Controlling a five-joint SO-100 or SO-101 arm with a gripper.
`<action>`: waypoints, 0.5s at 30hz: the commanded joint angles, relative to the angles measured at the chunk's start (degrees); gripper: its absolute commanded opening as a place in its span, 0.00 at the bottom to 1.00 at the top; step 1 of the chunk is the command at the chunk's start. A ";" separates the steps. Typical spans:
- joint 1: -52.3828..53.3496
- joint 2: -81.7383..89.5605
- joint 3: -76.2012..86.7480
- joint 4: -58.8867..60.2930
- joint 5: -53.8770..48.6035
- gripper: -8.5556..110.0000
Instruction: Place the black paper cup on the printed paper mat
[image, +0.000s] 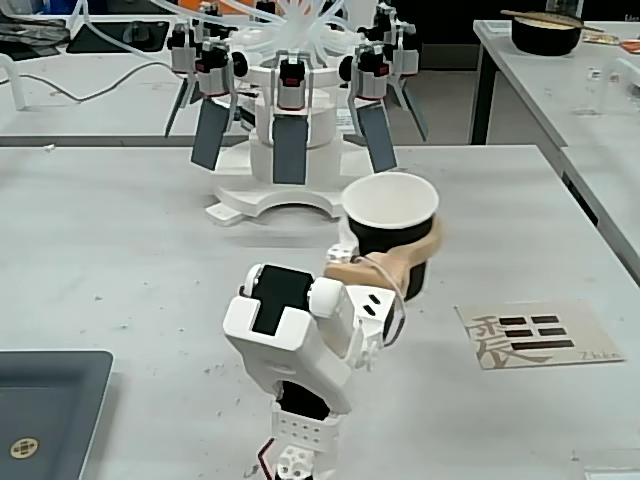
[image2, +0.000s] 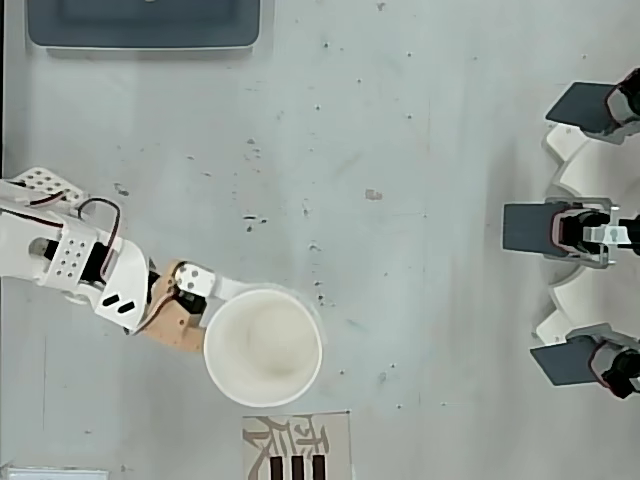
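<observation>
The black paper cup (image: 392, 203), white inside with a white rim, stays upright above the middle of the table. My gripper (image: 385, 252) is shut on it, with a beige finger (image: 400, 262) wrapped across its front. In the fixed view the printed paper mat (image: 535, 335) lies flat to the right of the cup, with a gap of bare table between them. From overhead, the cup (image2: 263, 347) shows its white mouth, and its rim ends just short of the top edge of the mat (image2: 297, 447). The gripper (image2: 215, 320) reaches in from the left. The cup's base is clear of the table.
A dark grey tray (image: 45, 410) sits at the near left corner, seen also in the overhead view as the tray (image2: 145, 22). A white fixture with several grey paddles (image: 290, 130) stands behind the cup. A dark bowl with a stick (image: 545, 32) is on another table.
</observation>
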 joint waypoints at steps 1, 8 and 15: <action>3.25 -1.76 -3.34 -0.09 0.88 0.17; 8.61 -8.26 -9.05 -1.58 2.11 0.17; 12.83 -14.85 -14.94 -1.49 3.43 0.17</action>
